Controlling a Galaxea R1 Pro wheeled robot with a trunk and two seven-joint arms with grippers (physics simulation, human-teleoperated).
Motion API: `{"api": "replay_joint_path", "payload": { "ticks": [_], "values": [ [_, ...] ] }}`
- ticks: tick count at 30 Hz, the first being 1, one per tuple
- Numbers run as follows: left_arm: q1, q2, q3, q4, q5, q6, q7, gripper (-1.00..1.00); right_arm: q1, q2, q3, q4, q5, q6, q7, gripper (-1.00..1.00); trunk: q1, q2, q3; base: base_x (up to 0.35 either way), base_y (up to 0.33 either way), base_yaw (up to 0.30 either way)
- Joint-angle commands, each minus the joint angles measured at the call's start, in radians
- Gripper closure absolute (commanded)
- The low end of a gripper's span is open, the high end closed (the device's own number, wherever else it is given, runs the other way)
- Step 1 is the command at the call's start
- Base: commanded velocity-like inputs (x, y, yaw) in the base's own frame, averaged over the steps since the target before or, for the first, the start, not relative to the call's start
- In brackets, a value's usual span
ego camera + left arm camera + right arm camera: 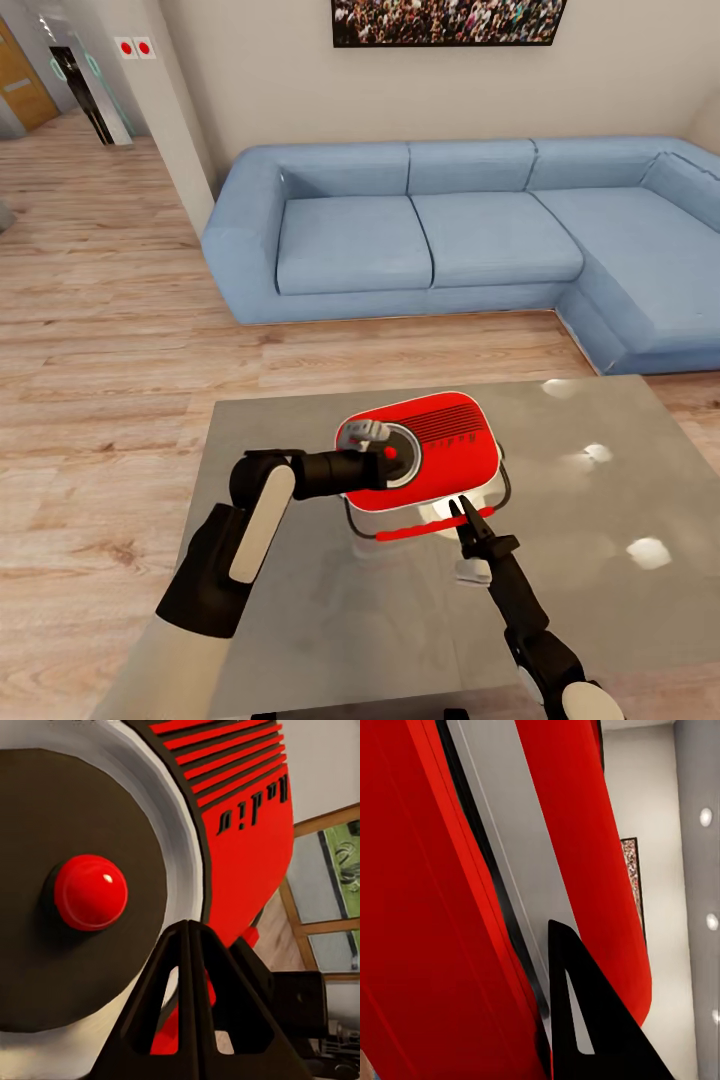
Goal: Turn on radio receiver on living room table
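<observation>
Radio receiver held tilted above the table, left pincer pressed together at its dial (red centre), right pincer, closure indeterminate, at its carrying handle.

The left gripper covers part of the dial on the radio receiver, its jaws pressed together. The framed picture is cut by the upper edge. The sofa is cut at the right edge, as is the table.
</observation>
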Motion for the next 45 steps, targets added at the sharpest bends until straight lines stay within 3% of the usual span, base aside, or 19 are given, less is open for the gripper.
{"api": "replay_joint_path", "payload": {
  "ticks": [1,7,15,32,35,38,40,41,42,45],
  "values": [
    [0.000,0.000,0.001,0.000,0.000,0.000,0.001,1.00,0.000,0.000,0.000,-0.001,-0.002,-0.001,-0.001,1.00,0.000,0.000,0.000,0.000,0.000,0.000],
    [0.000,0.000,0.004,0.005,-0.004,-0.001,0.005,1.00,0.000,0.000,0.001,-0.001,-0.002,0.003,-0.001,1.00,0.000,0.000,0.000,0.000,0.000,0.000],
    [-0.005,0.000,0.030,0.009,-0.004,-0.001,0.080,1.00,0.000,0.000,0.001,0.000,-0.002,0.003,-0.001,1.00,0.000,0.000,0.000,0.000,0.000,0.000],
    [-0.023,0.000,0.035,0.009,0.004,0.000,0.088,1.00,0.001,-0.002,0.001,-0.001,0.001,0.004,-0.005,1.00,0.000,0.000,0.000,0.000,0.000,0.000],
    [-0.023,0.000,0.036,0.001,0.055,0.002,0.078,1.00,0.001,-0.003,0.001,0.000,0.000,0.004,0.001,1.00,0.000,0.000,0.000,0.000,0.000,0.000],
    [-0.023,0.000,0.033,-0.015,0.152,0.005,0.064,1.00,0.001,-0.004,0.000,0.000,-0.002,0.004,0.007,1.00,0.000,0.000,0.000,0.000,0.000,0.000],
    [-0.023,0.003,0.032,-0.028,0.198,0.005,0.049,1.00,0.001,-0.005,0.000,0.001,-0.003,0.004,0.015,1.00,0.000,0.000,0.000,0.000,0.000,0.000],
    [-0.023,0.009,0.032,-0.035,0.220,0.006,0.029,1.00,0.001,-0.005,-0.001,0.000,-0.004,0.004,0.021,1.00,0.000,0.000,0.000,0.000,0.000,0.000],
    [-0.023,0.030,0.031,-0.044,0.249,0.006,-0.039,1.00,0.001,-0.007,-0.002,0.000,-0.005,0.004,0.033,1.00,0.000,0.000,0.000,0.000,0.000,0.000],
    [-0.023,0.050,0.031,-0.047,0.258,0.006,-0.100,1.00,0.001,-0.008,-0.004,0.001,-0.005,0.004,0.043,1.00,0.000,0.000,0.000,0.000,0.000,0.000]
  ]
}}
